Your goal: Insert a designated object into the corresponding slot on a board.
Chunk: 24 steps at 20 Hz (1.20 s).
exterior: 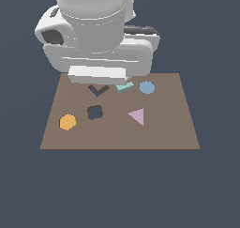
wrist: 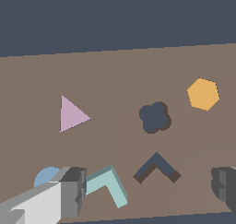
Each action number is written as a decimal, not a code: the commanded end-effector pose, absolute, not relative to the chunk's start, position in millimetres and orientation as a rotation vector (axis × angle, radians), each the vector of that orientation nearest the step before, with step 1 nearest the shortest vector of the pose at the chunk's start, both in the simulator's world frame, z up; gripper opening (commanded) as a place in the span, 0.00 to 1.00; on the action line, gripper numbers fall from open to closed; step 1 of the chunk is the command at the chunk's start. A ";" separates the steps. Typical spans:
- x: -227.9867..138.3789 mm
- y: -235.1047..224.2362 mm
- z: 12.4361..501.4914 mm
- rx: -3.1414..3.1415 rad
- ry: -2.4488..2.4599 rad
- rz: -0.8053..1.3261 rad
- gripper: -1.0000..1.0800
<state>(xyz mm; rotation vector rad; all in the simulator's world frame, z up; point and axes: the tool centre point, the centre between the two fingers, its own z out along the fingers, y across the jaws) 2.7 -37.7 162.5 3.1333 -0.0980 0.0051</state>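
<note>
fingers spread wide, low over the board, one beside the teal piece.

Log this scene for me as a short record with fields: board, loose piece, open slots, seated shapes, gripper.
board: flat brown rectangular panel
loose piece: pale teal L-shaped angular piece, lying on the board beside the chevron cut-out
open slots: dark chevron cut-out; dark clover-shaped cut-out
seated shapes: orange hexagon; pink triangle; light-blue disc
gripper: open, fingers either side of the teal piece and chevron, holding nothing
</note>
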 end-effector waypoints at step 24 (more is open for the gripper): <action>-71.6 7.5 72.6 3.102 0.499 0.002 0.96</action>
